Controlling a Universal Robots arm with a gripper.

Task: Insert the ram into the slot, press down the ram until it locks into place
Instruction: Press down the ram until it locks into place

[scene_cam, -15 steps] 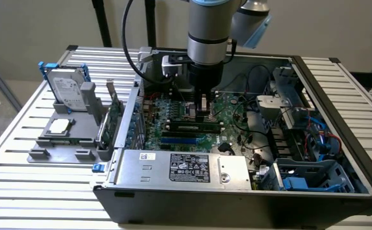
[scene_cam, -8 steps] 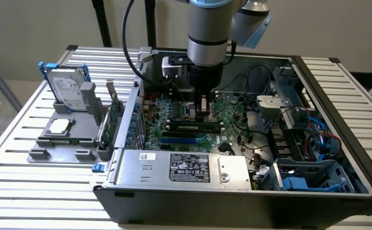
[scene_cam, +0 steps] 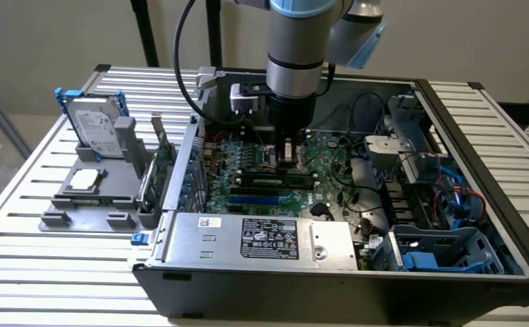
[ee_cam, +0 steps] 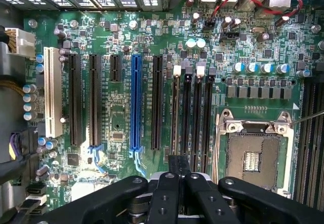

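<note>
Gripper [scene_cam: 287, 155] low over motherboard [ee_cam: 126, 112], fingers together on the ram [ee_cam: 178, 164] — mostly hidden, slot [ee_cam: 186, 117] beneath, board lettering unreadable.

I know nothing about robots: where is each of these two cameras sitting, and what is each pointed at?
Exterior view: off the arm, above the open computer case, looking down into it; the arm's grey column and gripper show.
Wrist view: on the wrist, facing straight down at the motherboard; the black gripper shows.
Shared: motherboard, blue slot, gripper over the memory slots.
</note>
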